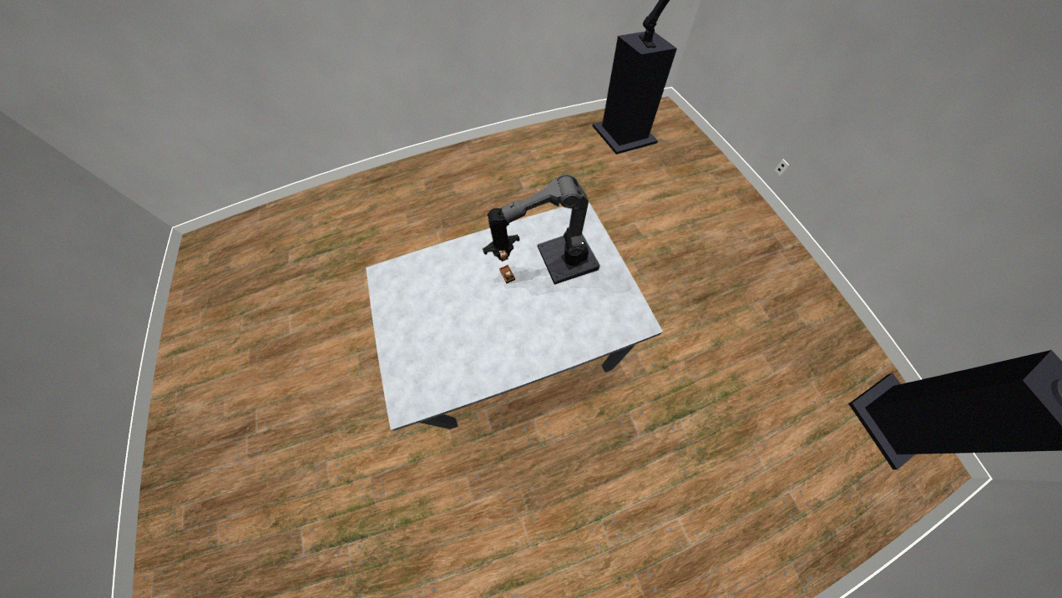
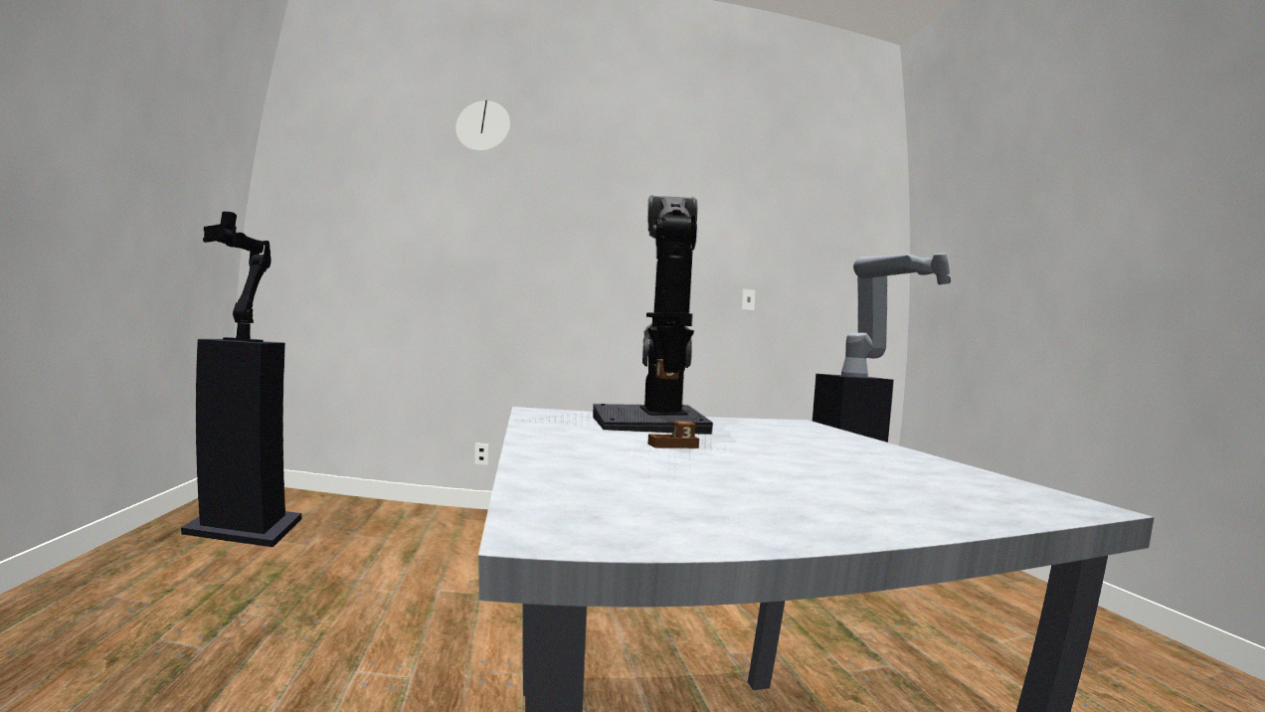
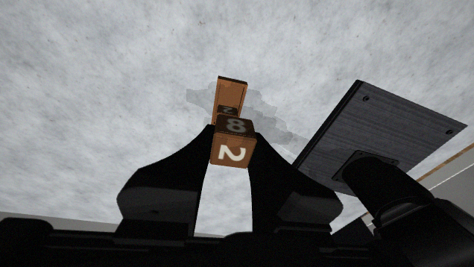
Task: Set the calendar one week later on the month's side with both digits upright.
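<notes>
My gripper (image 1: 503, 251) (image 2: 669, 360) (image 3: 232, 138) is shut on a brown wooden cube (image 1: 503, 255) (image 2: 667, 371) (image 3: 235, 151), held in the air above the table. In the wrist view the cube shows an 8 on one face and a 2 on another. The small brown tray (image 1: 503, 268) (image 2: 660, 441) (image 3: 232, 92) lies flat on the table, below the held cube. The other cube (image 1: 508, 275) (image 2: 684, 432) (image 3: 227, 110) stands in one end of the tray and shows an upright 3 in the exterior view. The held cube partly hides that end in the wrist view.
The arm's dark base plate (image 1: 557, 268) (image 2: 611, 417) (image 3: 387, 127) is beside the tray on the pale table (image 1: 460, 349) (image 2: 752, 503). Dark pedestals (image 1: 634, 93) (image 2: 239, 433) with other arms stand on the floor away from the table.
</notes>
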Robot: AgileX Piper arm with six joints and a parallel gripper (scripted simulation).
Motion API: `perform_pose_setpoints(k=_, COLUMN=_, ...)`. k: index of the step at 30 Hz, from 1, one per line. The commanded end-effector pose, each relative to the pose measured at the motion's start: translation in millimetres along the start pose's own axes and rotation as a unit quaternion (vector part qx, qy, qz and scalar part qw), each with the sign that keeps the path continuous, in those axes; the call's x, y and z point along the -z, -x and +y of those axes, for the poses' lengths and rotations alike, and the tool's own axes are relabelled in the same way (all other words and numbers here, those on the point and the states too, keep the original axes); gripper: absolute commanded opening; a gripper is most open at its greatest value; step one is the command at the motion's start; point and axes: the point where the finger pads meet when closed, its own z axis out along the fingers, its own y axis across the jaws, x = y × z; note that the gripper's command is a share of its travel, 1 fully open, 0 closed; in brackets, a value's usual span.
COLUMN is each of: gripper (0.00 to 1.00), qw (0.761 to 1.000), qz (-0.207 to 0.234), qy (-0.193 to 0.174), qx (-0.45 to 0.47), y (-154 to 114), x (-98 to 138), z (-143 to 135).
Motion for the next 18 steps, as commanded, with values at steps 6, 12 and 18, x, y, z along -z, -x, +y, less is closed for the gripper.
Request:
perform_pose_setpoints(k=6, gripper=0.34, qw=1.000, qz=0.000, qy=-0.002, qx=0.000, y=0, x=-13, z=0)
perform_pose_setpoints(k=12, gripper=0.34, qw=1.000, qz=0.000, qy=-0.002, qx=0.000, y=0, x=-37, z=0)
perform_pose_setpoints(k=18, gripper=0.34, qw=1.000, qz=0.000, qy=-0.002, qx=0.000, y=0, x=-55, z=0)
